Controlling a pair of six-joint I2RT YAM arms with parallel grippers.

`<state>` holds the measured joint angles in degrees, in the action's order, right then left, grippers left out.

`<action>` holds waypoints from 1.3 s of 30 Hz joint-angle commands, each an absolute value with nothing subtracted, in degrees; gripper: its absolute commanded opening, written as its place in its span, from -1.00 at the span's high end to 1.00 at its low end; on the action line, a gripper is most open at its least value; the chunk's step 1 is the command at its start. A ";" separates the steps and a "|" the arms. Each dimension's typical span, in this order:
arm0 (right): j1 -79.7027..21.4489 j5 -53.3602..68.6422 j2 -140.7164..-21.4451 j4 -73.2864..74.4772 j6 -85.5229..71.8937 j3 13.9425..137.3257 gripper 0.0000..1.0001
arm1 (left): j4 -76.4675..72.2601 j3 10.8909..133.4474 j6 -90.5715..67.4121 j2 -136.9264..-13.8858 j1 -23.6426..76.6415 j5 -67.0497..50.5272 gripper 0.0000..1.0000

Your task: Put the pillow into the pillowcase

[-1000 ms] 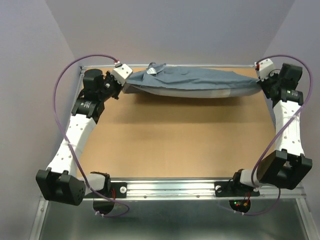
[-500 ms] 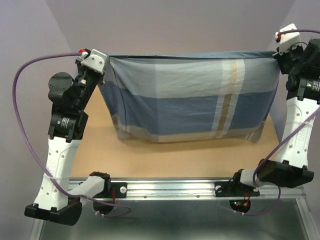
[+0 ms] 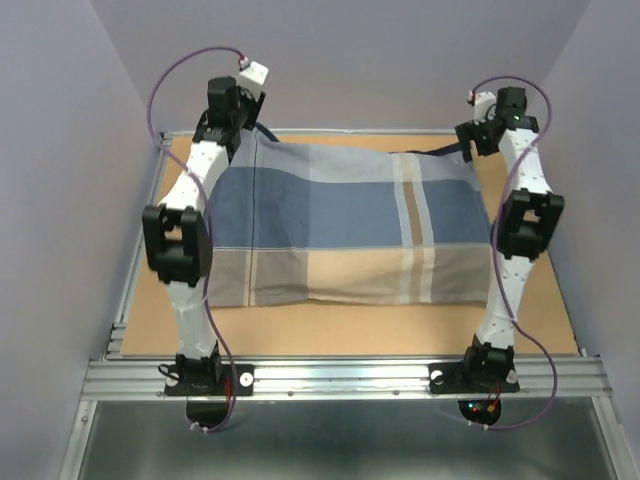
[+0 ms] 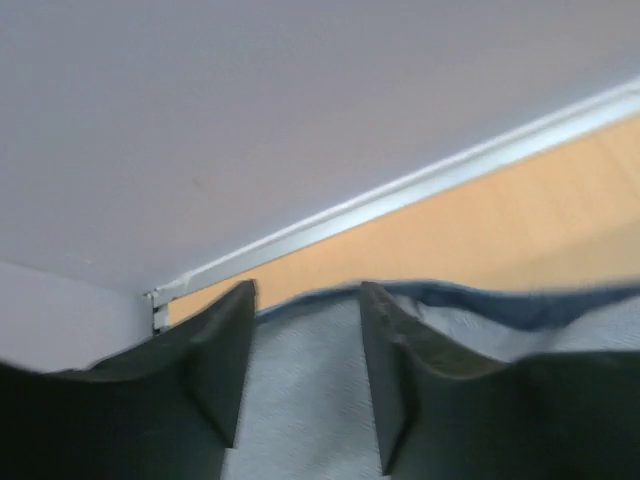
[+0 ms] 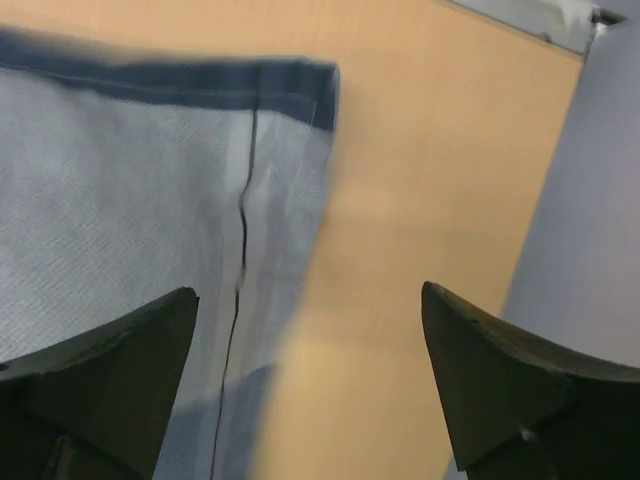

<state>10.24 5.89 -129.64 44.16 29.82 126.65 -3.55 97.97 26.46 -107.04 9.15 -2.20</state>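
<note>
Pillowcase [image 3: 340, 235] lies flat on the desk [image 3: 530, 300], plaid face up, long axis running left to right, far hem close to the far rail [image 4: 400, 190]. No pillow in sight anywhere on the bare board; the case looks flat and thin, so probably empty, but cannot confirm. Left fingers [image 4: 220, 350] are parted over the far left corner, with the hem showing in the gap between them and nothing pinched that I can see. Right fingers [image 5: 110, 350] are spread wide above the far right corner; that corner shows in line with the gap, with both cloth edge and bare desk in it and no cloth touched. Both sets of fingers sit at the far side, so the cloth runs toward the near edge from each. The right set is the closer to fabric. Room to move: an open strip along the near edge and down the right side; tight at the far rail and the wall behind it.
</note>
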 commanded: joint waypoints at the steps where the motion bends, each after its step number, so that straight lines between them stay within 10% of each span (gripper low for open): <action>1: 9.49 0.98 -137.64 56.24 22.40 158.09 -1.00 | 14.02 136.38 19.26 -120.30 4.58 3.09 -0.30; 14: 13.80 13.86 -102.49 47.90 24.63 104.01 -1.00 | 20.65 96.54 17.41 -93.44 1.76 -14.48 -0.97; 39: 9.67 29.26 -75.33 42.80 8.44 65.39 -1.00 | 15.29 58.97 10.81 -64.16 5.18 -14.85 -0.97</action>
